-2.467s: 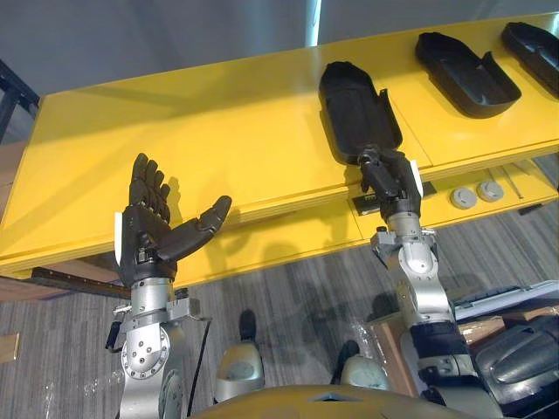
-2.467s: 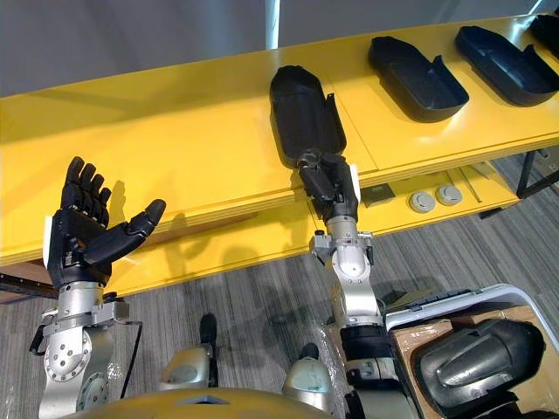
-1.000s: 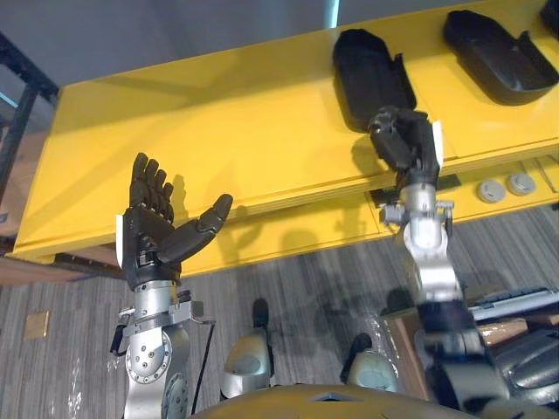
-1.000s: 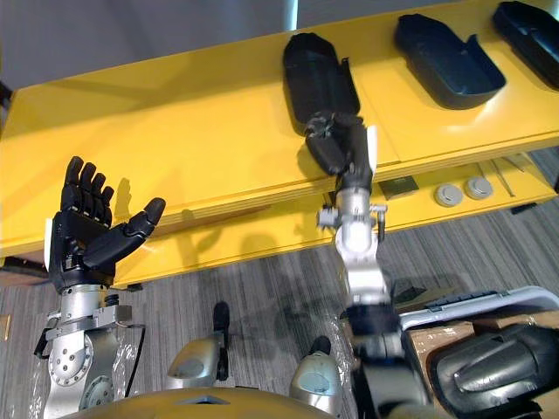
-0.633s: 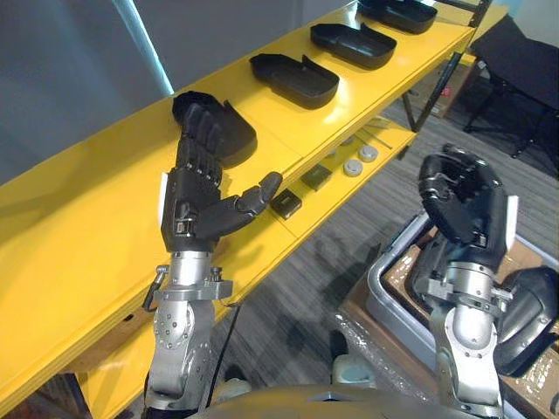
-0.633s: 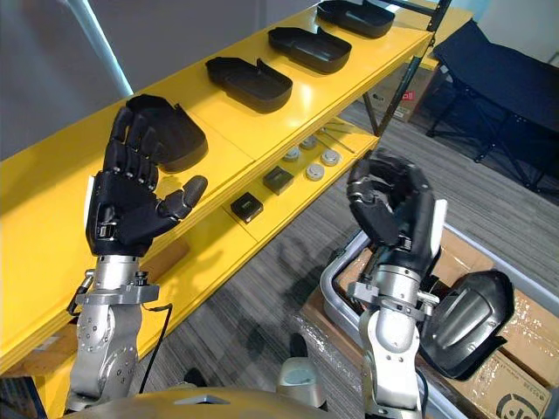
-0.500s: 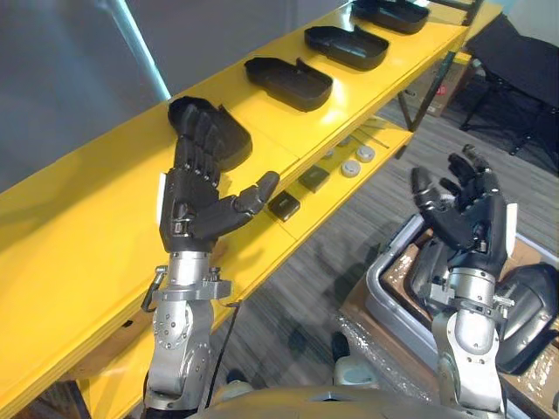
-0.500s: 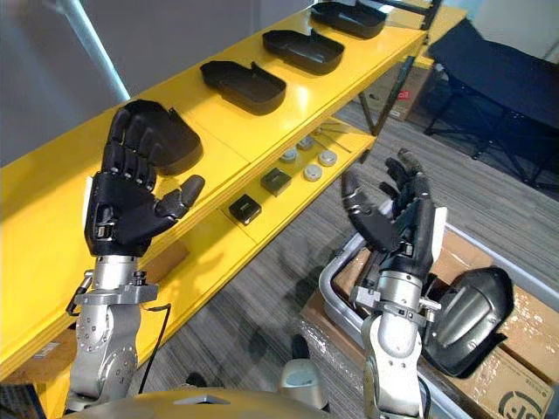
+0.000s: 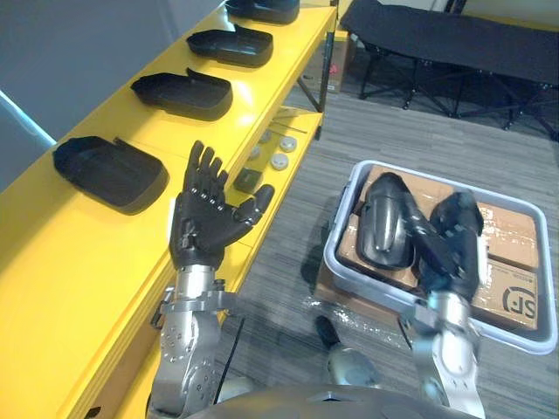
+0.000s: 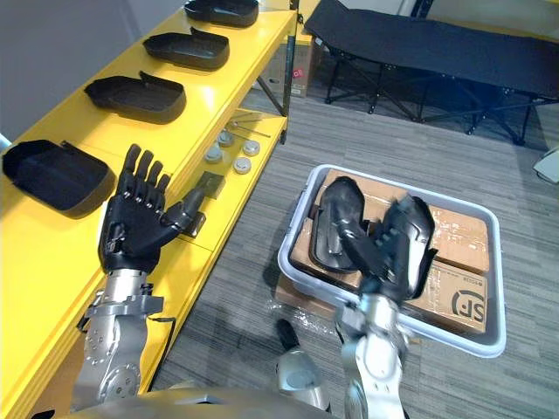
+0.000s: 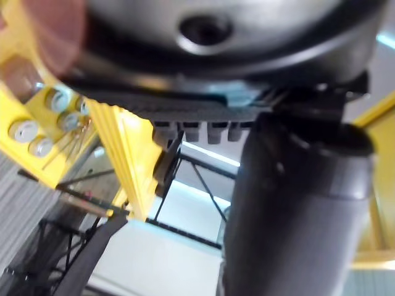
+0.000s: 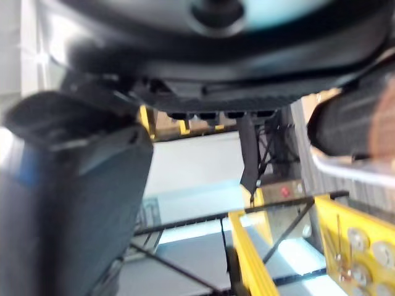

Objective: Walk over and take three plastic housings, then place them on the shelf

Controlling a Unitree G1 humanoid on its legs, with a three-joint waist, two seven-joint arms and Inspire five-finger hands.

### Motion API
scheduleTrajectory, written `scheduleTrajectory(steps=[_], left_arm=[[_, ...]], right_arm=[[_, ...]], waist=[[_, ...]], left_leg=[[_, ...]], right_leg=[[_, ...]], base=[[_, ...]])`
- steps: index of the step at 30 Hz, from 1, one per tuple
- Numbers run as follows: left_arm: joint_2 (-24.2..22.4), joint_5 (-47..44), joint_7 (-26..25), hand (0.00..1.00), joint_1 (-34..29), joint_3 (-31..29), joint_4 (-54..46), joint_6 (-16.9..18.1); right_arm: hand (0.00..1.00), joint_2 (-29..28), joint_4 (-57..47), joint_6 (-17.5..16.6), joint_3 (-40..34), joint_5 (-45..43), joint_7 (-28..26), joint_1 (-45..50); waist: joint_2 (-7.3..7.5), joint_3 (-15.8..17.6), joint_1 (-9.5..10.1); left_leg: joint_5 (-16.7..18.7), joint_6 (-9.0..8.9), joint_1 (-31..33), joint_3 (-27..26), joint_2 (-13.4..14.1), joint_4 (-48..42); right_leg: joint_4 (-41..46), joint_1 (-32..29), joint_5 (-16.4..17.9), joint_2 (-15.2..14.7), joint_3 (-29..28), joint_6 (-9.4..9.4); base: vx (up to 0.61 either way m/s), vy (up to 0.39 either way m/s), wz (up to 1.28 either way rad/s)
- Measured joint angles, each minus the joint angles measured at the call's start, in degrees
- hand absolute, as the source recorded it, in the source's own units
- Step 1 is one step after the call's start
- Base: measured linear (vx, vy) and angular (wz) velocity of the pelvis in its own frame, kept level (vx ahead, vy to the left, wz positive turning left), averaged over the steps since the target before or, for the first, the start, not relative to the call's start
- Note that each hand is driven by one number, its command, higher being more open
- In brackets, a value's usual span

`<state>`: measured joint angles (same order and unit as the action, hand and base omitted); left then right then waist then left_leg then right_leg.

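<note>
Several black plastic housings lie in a row on the yellow shelf [image 9: 52,262], the nearest housing [image 9: 109,173] at the left and another housing [image 9: 182,93] beyond it. On the floor to the right stands a grey bin [image 10: 393,330] holding cardboard boxes, with two dark housings [image 9: 384,218] lying on them. My right hand [image 10: 397,249] is raised in front of the bin beside those housings, fingers straight, holding nothing. My left hand [image 9: 205,225] is up by the shelf's edge, palm facing me, open and empty.
The lower shelf board carries small round parts [image 9: 279,161] and a small black box [image 9: 247,181]. A black folding cot [image 10: 419,44] stands on the grey floor beyond the bin. Bare floor lies between the shelf and the bin.
The camera has swung from the shelf front round to the bin. My right hand has gone from a fist to straight fingers. The left hand has kept its pose.
</note>
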<state>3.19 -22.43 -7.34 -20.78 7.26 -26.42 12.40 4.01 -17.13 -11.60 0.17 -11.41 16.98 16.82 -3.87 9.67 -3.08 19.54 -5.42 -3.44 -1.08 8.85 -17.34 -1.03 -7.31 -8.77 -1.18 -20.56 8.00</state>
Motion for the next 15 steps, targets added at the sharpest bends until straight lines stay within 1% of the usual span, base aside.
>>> scheduleTrajectory(steps=[1,2,3,4,6,9,10,11,12,13,14,15], left_arm=[[0.0,0.0,0.11,1.0,-0.35,-1.14,0.0,0.03],[0.0,-0.01,0.11,1.0,-0.51,-2.45,0.0,0.49],[-0.02,-0.09,0.1,1.0,-0.53,-2.83,0.0,1.02],[0.0,-0.53,0.29,1.0,-0.45,-2.85,-0.04,2.45],[-0.07,-2.14,1.51,1.0,0.22,-1.65,-0.26,3.74],[-0.15,-2.44,2.46,1.0,0.37,1.0,-1.12,3.79],[-0.26,-2.38,2.47,1.0,0.23,1.49,-1.14,3.8],[-0.42,-2.2,2.1,1.0,0.1,1.26,-1.25,3.8],[-0.32,-2.2,1.08,1.0,0.08,0.02,-1.23,3.76],[-0.8,-2.21,0.9,1.0,0.36,-1.44,-0.88,3.61],[-0.96,-2.28,0.44,1.0,1.36,-2.47,-0.57,3.48],[-1.13,-2.4,0.19,1.0,1.23,-3.45,-0.56,3.44]], right_arm=[[1.0,-0.49,0.74,0.01,-0.01,-0.02,1.6,-1.02],[1.0,-1.26,1.22,0.06,0.02,-0.12,2.96,-0.84],[1.0,-1.8,1.4,0.12,0.11,-0.14,3.57,-0.57],[1.0,-2.69,1.63,0.48,0.57,-0.18,4.67,0.53],[1.0,-4.19,1.63,1.09,0.55,-0.16,4.96,3.59],[1.0,-5.54,1.56,1.08,0.5,-0.2,4.61,9.8],[1.0,-5.95,1.46,0.77,0.4,-0.38,3.87,11.25],[1.0,-6.28,1.47,0.39,0.35,-0.98,2.6,12.13],[1.0,-6.26,1.55,-0.23,0.55,-2.5,0.54,11.67],[1.0,-6.27,1.76,-1.32,0.51,-3.22,-0.37,10.6],[1.0,-6.21,2.19,-1.9,0.58,-3.14,-0.36,9.41],[1.0,-6.03,3.47,-2.37,0.88,-2.46,-0.17,7.64]], waist=[[0.47,-0.03,1.01],[0.67,-0.08,1.61],[0.7,-0.09,1.59],[0.69,-0.09,1.47],[0.77,-0.13,1.05],[1.38,-0.04,0.52],[1.76,0.03,0.53],[2.27,0.3,0.75],[2.58,0.16,1.07],[2.07,0.64,1.15],[2.31,0.62,1.08],[2.3,0.61,1.14]], left_leg=[[-0.16,-0.14,0.75,0.14,-1.12,-0.64],[-0.27,-0.02,0.94,0.3,-2.04,-0.91],[-0.3,0.05,1.01,0.41,-2.43,-1.12],[-0.25,0.12,0.99,0.37,-2.84,-1.49],[-0.14,0.32,0.82,0.15,-3.12,-1.79],[0.93,1.02,-0.54,-2.91,-3.4,-3.46],[1.45,1.35,-1.27,-4.78,-3.35,-3.85],[1.79,1.64,-1.97,-7.2,-3.25,-4.46],[1.1,2.65,-1.43,-10.23,-2.39,-4.62],[0.57,2.51,-0.77,-12.25,-1.4,-4.29],[-0.33,2.48,-0.1,-13.4,-0.59,-4.31],[-1.26,2.15,0.22,-13.73,0.36,-4.23]], right_leg=[[0.0,-0.22,-0.19,-1.21,0.23,0.28],[0.11,-0.26,-0.29,-2.2,1.22,0.41],[0.27,-0.25,-0.29,-2.57,1.74,0.41],[1.17,-0.51,-0.28,-2.83,2.26,0.39],[3.08,-1.29,-0.26,-2.79,2.9,0.37],[5.1,-1.97,-0.36,-2.51,2.8,0.46],[5.09,-1.92,-0.89,-2.46,4.05,0.82],[4.34,-2.01,-2.76,-2.56,5.75,0.45],[0.15,-2.31,-8.91,-2.18,6.34,0.43],[4.15,-4.43,-6.33,-1.57,9.58,-0.38],[15.07,-7.56,1.63,-2.29,14.5,-4.97],[25.85,-9.54,7.86,-3.98,18.02,-6.45]], base=[[-0.08,0.218,0.11],[-0.05,0.155,0.14],[-0.03,0.127,0.08],[-0.01,0.083,0.01],[-0.01,0.07,-0.1],[-0.03,0.051,-0.48],[-0.07,0.024,-0.83],[-0.21,-0.004,-1.27],[-0.22,-0.056,-1.39],[-0.29,-0.1,-1.15],[-0.17,-0.099,-0.66],[-0.19,-0.13,-0.35]])
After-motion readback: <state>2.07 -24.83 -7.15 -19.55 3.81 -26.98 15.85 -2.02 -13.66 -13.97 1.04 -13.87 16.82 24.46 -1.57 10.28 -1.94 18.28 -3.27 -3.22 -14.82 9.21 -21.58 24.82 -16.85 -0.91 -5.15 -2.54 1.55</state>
